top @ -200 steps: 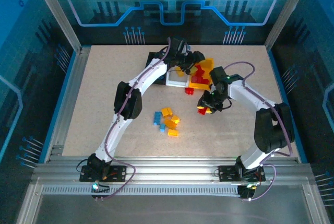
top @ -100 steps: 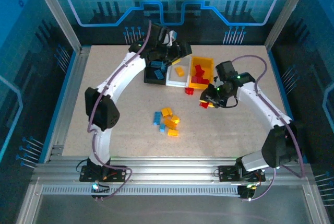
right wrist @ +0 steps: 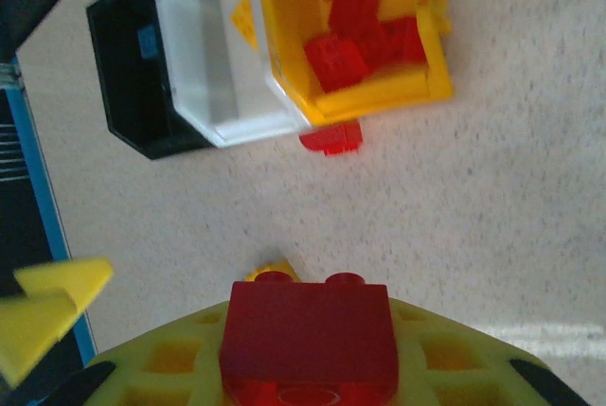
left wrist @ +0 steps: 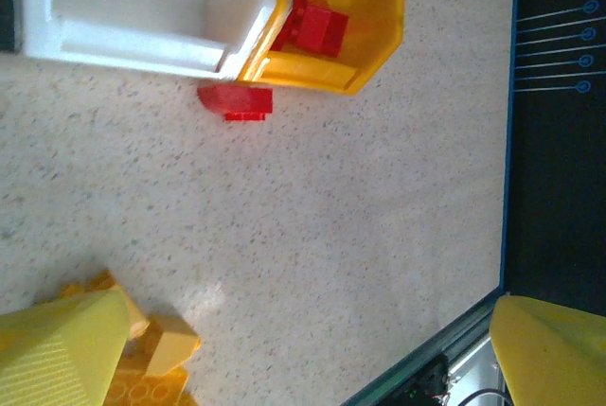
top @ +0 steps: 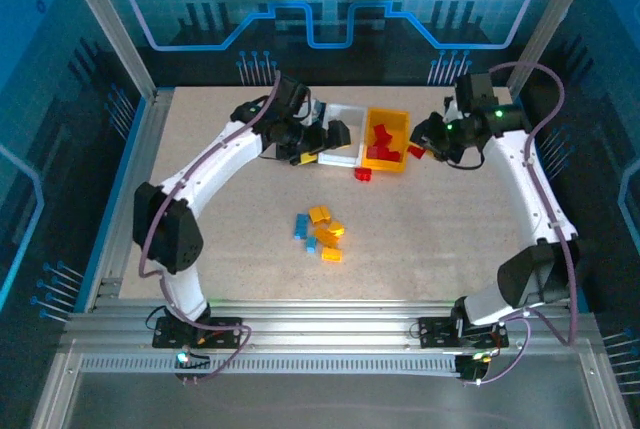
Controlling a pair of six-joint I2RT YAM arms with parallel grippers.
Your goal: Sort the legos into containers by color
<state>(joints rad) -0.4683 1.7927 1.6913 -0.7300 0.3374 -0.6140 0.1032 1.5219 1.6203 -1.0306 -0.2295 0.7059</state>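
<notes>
1. Top external view: found the right gripper (top: 425,141) clamped on the held red lego (top: 416,152), just beside the right wall of the yellow bin (top: 388,115) and clear of the tabletop (top: 460,239). Traced the right arm from its base up the right side, wrist turned left toward the bins. Found the left arm bowed out to the left, with the left gripper (top: 322,140) at the near side of the white bin (top: 345,111). Noted a loose red lego (top: 364,174) just in front of the yellow bin, and a pile of orange and blue legos (top: 322,230) mid-tabletop
2. Left wrist view: saw both yellow fingertips (left wrist: 554,354) spread wide with nothing between them. Looked down on the white and yellow bins, red legos (left wrist: 317,26) lying in the yellow one
3. Right wrist view: saw the held red lego flat against the gripper pad, studs on its far edge, with the black bin (right wrist: 133,75) at the row's far end. Judged the lego light, rigid, slick-sided and hardly fragile, so best pinched across two flat side walls, clear of the studs, to stop it twisting
</notes>
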